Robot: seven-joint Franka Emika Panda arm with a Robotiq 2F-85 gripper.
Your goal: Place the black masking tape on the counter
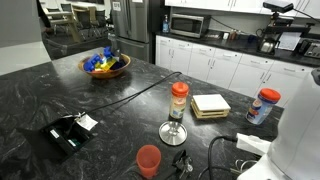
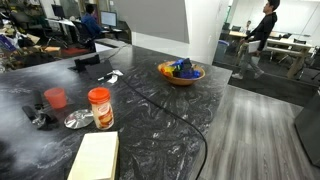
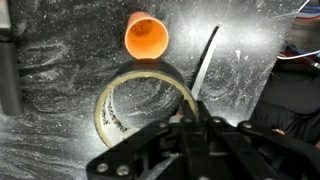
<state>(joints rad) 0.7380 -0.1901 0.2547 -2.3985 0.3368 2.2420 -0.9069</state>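
Above glossy veined counter (image 1: 60,90), squat black masking tape (image 1: 180,159) beside orange cup (image 1: 148,160); held in the jaws.

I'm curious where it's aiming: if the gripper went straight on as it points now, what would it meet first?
Probably the counter beneath; depth is hard to judge.

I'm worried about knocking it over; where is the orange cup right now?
The orange cup stands on the counter, at the bottom of an exterior view, close to the shiny ring and spice jar.
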